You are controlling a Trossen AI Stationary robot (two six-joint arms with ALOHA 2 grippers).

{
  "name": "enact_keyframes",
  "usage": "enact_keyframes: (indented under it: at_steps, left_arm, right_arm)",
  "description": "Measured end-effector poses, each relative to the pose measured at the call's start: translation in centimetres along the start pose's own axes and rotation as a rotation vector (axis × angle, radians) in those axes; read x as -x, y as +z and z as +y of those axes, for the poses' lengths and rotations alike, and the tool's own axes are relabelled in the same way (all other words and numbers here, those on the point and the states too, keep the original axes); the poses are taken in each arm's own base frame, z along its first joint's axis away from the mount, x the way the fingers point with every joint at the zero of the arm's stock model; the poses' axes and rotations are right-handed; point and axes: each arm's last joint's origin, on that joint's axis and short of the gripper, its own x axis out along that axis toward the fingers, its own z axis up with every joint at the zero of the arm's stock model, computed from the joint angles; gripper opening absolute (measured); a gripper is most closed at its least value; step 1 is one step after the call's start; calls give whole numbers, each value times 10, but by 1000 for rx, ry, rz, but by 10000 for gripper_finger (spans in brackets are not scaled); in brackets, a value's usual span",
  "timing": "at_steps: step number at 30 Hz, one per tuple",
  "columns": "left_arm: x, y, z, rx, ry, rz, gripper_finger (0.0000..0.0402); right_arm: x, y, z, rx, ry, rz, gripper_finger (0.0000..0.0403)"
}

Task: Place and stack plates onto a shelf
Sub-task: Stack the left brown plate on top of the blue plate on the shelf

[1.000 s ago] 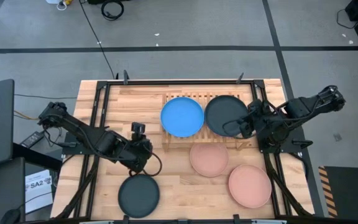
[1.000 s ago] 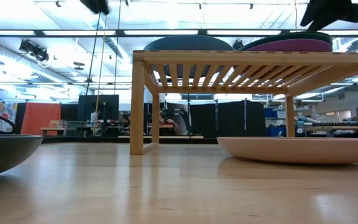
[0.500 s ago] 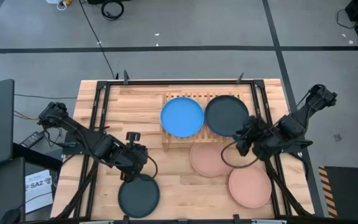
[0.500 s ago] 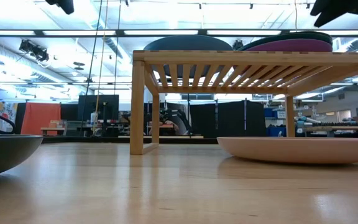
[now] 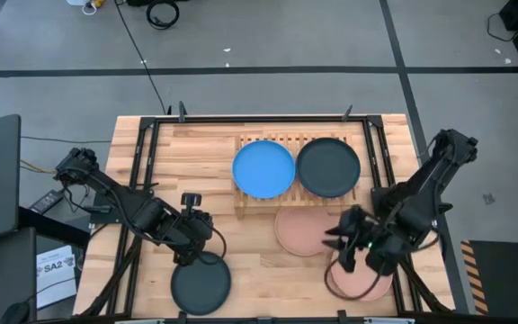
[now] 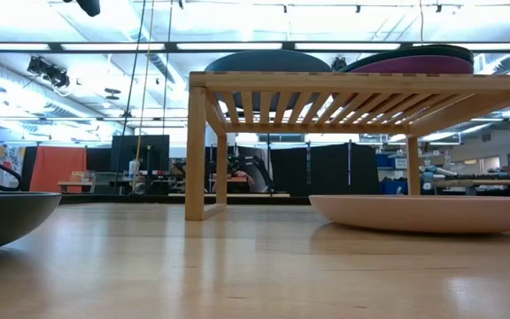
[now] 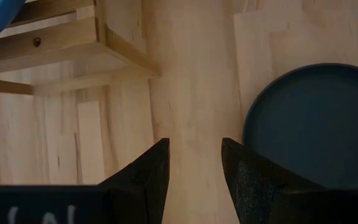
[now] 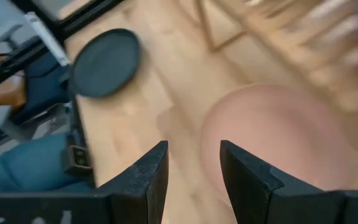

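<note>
Your right gripper (image 5: 347,254) hangs with its two dark fingers parted and nothing between them, above the near edge of the salmon pink round plate (image 5: 363,273) that lies on the tabletop in front of the low light-wood slatted shelf (image 5: 288,141). A second salmon pink plate (image 5: 300,230) sits on the table just in front of that shelf, partly under its front edge. On the shelf itself you have a bright blue round plate (image 5: 263,169) on its left half and a charcoal black plate (image 5: 328,167) on its right half; the low view shows a purple plate (image 6: 414,65) under that dark one. Your left gripper (image 5: 190,248), also released and empty, hovers well to the front-left of the shelf, just beside the dark teal plate (image 5: 200,283) on the table.
</note>
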Motion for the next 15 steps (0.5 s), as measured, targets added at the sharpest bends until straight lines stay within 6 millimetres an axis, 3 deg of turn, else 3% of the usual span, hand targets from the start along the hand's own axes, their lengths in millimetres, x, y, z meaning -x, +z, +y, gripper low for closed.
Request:
enact_keyframes:
  at_steps: [9,15]
  left_arm:
    - [0,0,0,0,7,-4,150]
    - [0,0,0,0,8,-5,150]
  right_arm:
    - [-46,-27,39,165,66,-24,151]
    - [-78,-45,48,384,74,60,148]
